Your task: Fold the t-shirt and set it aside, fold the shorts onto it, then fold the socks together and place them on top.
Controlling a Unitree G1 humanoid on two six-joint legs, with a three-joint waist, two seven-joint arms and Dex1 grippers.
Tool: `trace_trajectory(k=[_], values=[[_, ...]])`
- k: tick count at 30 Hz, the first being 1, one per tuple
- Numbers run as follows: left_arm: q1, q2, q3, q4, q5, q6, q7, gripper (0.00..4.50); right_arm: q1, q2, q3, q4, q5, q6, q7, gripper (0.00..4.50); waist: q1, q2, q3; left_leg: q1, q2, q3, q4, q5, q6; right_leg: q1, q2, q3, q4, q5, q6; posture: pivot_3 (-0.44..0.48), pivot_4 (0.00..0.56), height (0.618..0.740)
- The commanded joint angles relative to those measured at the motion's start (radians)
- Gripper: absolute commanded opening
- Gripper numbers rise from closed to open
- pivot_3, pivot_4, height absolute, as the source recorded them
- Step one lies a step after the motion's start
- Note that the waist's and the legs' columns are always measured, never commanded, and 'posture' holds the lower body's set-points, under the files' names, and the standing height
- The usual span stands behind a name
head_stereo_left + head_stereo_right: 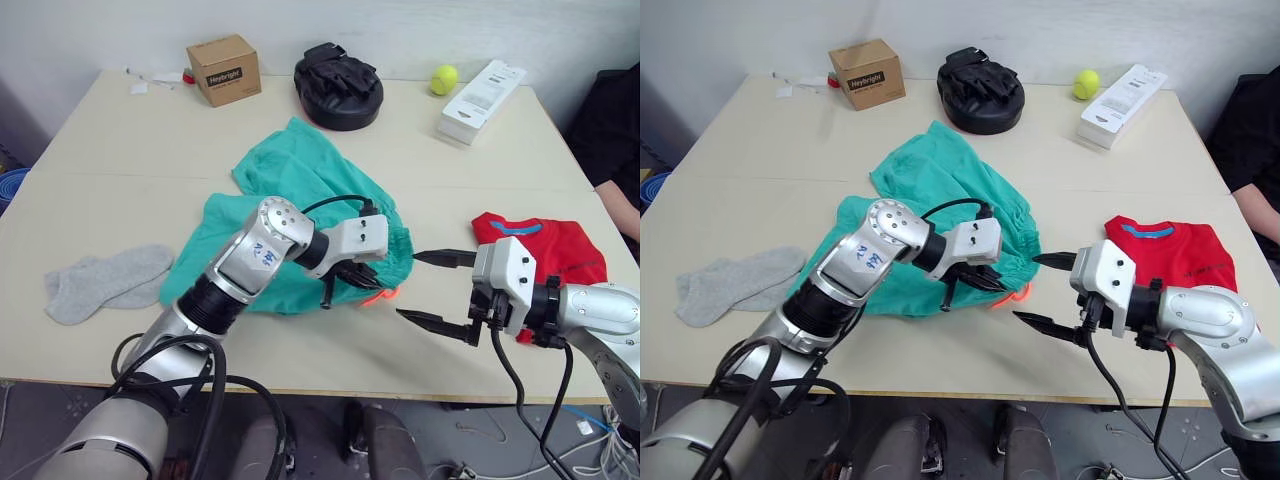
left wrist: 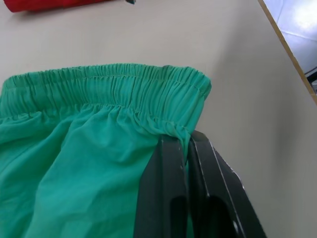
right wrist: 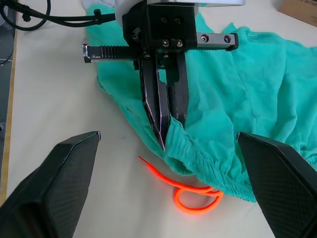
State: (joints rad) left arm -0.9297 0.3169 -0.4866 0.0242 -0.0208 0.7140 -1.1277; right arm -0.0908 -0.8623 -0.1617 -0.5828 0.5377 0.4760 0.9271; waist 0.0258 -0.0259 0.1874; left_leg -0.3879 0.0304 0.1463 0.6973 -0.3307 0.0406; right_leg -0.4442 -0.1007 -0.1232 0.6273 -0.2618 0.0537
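The left claw [image 3: 166, 126] is pressed together, pinching a fold of the shorts [image 1: 300, 200] just behind the gathered elastic waistband [image 2: 114, 82], at the corner nearest the front edge of the surface [image 1: 100, 150]. The right claw [image 1: 437, 288] is spread wide, its two black fingers [image 1: 445, 257] well apart and empty, hovering just beside the waistband and pointing toward the left claw. An orange drawstring [image 3: 190, 192] loops out from under the waistband hem and lies on the surface between the two claws. The shorts lie crumpled at the middle of the surface, with one leg extending toward the far edge. The t-shirt [image 1: 545, 245] lies folded at the robot's right, near the right arm and apart from the shorts, with its light blue neck band [image 1: 515, 227] facing up. The socks [image 1: 105, 282] lie flat and overlapping at the robot's left, near the front edge, close beside the shorts. Along the far edge of the surface stand a small cardboard box [image 1: 223, 69], a round black object with a black glove on it [image 1: 338, 84], a yellow-green tennis ball [image 1: 444, 79] and a long white box [image 1: 481, 100]. A person's dark sleeve [image 1: 612, 130] shows at the right edge of the scene.
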Motion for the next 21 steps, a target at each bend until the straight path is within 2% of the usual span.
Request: trace_trajectory(k=[1,6,9,11,14,16,18,21], values=[[0.003,0.001,0.079,-0.079,-0.073,0.070,0.015,1.33,0.014,-0.010,-0.023,-0.050,-0.010,-0.025,-0.007,4.50,-0.001,0.000,0.000,0.000,0.000,0.000,0.000,0.000,0.000,0.000,0.000,0.000,0.000,0.000,0.000,0.000,0.150,0.740],[-0.001,0.069,0.238,-0.163,-0.229,0.171,-0.018,2.97,0.016,-0.005,0.022,-0.059,-0.048,-0.051,-0.004,4.50,-0.004,0.001,0.000,0.000,0.001,0.000,0.000,0.000,-0.001,0.000,0.000,0.000,0.000,0.000,0.000,0.000,0.150,0.740],[0.013,0.180,0.326,-0.195,-0.282,0.182,-0.038,3.91,-0.004,0.000,0.066,-0.048,-0.081,-0.071,0.000,4.50,-0.007,0.001,0.000,0.001,0.001,0.000,0.000,0.000,-0.001,0.000,0.000,0.000,0.000,0.000,0.000,0.000,0.150,0.740],[0.073,0.299,0.329,-0.196,-0.242,0.076,-0.064,4.45,-0.016,-0.001,0.101,-0.036,-0.117,-0.098,0.007,4.50,-0.011,0.002,0.000,0.001,0.001,0.000,0.000,0.000,-0.002,0.000,0.000,0.000,0.000,0.000,-0.001,0.000,0.150,0.740],[0.271,0.543,0.346,-0.186,-0.147,-0.198,-0.143,4.45,-0.024,-0.009,0.168,-0.010,-0.193,-0.174,0.038,4.50,-0.020,0.004,-0.001,0.002,0.001,0.000,-0.001,-0.001,-0.003,0.000,0.000,0.001,0.000,-0.001,-0.001,0.000,0.150,0.740],[0.418,0.673,0.372,-0.173,-0.092,-0.388,-0.167,4.45,-0.033,-0.005,0.206,0.009,-0.233,-0.220,0.054,4.50,-0.029,0.004,-0.001,0.002,0.002,0.001,-0.002,-0.002,-0.004,0.000,0.000,0.000,0.000,-0.001,-0.002,0.000,0.150,0.740],[0.565,0.762,0.414,-0.173,-0.061,-0.527,-0.164,4.45,-0.051,0.001,0.250,0.036,-0.288,-0.277,0.064,4.50,-0.029,0.004,0.000,0.002,0.003,0.001,-0.002,-0.002,-0.005,-0.001,0.000,-0.001,-0.001,-0.002,-0.003,0.000,0.150,0.740],[0.720,0.816,0.477,-0.182,-0.020,-0.640,-0.102,4.45,-0.078,0.012,0.316,0.097,-0.388,-0.372,0.064,4.50,-0.017,0.005,0.000,0.002,0.002,0.000,-0.001,-0.003,-0.004,-0.001,-0.004,-0.003,-0.001,-0.002,-0.004,0.000,0.150,0.740]])
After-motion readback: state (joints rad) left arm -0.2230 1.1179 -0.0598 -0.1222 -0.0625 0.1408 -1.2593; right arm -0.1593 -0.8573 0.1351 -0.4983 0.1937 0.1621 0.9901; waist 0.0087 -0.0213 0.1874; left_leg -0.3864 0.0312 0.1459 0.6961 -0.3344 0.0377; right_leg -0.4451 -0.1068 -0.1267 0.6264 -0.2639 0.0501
